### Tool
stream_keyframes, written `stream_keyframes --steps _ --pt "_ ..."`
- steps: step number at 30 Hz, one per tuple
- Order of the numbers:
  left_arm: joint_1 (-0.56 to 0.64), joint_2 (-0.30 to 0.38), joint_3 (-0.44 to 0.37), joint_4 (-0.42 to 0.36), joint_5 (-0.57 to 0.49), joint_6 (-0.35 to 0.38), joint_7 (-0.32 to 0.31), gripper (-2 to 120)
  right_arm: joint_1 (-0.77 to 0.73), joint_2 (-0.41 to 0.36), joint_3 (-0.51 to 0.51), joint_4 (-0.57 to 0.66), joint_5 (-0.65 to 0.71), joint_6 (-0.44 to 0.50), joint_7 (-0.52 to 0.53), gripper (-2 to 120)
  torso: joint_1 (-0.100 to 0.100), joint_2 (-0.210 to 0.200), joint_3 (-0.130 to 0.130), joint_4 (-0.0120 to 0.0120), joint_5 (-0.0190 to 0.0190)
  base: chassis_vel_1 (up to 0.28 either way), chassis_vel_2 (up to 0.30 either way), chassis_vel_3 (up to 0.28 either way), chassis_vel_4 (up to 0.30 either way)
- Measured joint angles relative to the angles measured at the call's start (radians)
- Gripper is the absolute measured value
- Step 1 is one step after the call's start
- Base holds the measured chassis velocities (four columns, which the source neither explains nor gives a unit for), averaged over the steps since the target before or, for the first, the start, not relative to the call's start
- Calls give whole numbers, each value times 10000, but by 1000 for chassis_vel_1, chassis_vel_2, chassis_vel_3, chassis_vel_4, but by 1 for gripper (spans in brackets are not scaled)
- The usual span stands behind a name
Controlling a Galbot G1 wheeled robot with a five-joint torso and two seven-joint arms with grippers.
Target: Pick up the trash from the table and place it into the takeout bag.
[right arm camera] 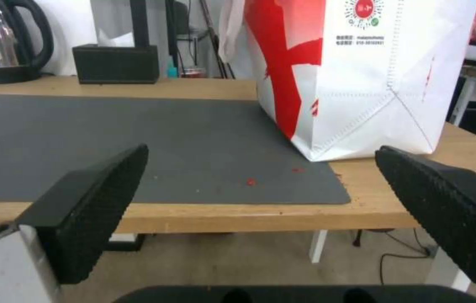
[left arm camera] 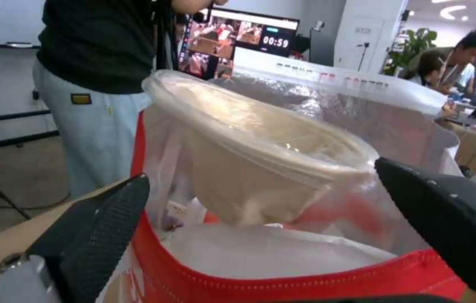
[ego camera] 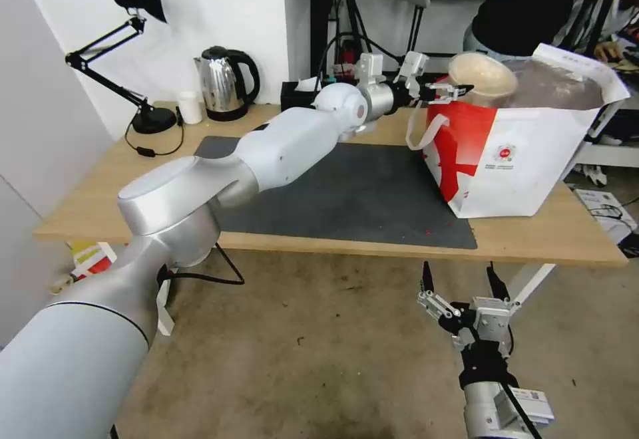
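Observation:
The shallow beige bowl (ego camera: 482,76) lies tilted in the mouth of the takeout bag (ego camera: 526,166), which stands at the right end of the table (ego camera: 100,206). My left gripper (ego camera: 444,90) hovers at the bag's near rim, open, with the bowl (left arm camera: 260,160) just beyond its fingertips and touching neither finger. Below the bowl, inside the foil-lined bag (left arm camera: 305,277), lies something white (left arm camera: 271,252) that I cannot identify. My right gripper (ego camera: 459,273) hangs open and empty in front of the table, facing the bag (right arm camera: 361,75).
A steel kettle (ego camera: 223,83), a small white cup (ego camera: 190,106), a black desk lamp (ego camera: 143,60) and a black tissue box (right arm camera: 116,63) line the table's back. Red crumbs (right arm camera: 251,182) dot the grey mat (ego camera: 359,186). A person stands behind the bag.

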Motion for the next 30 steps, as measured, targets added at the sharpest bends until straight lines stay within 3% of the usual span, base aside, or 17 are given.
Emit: stream_keyframes --steps 22,30 --pt "-138 134 113 -267 68 1 -55 100 0 0 0 0 0 0 0 100 2 0 0 0 0 0 0 0 0" --pt "-330 433 -356 -868 62 -26 -347 100 0 0 0 0 0 0 0 100 2 0 0 0 0 0 0 0 0"
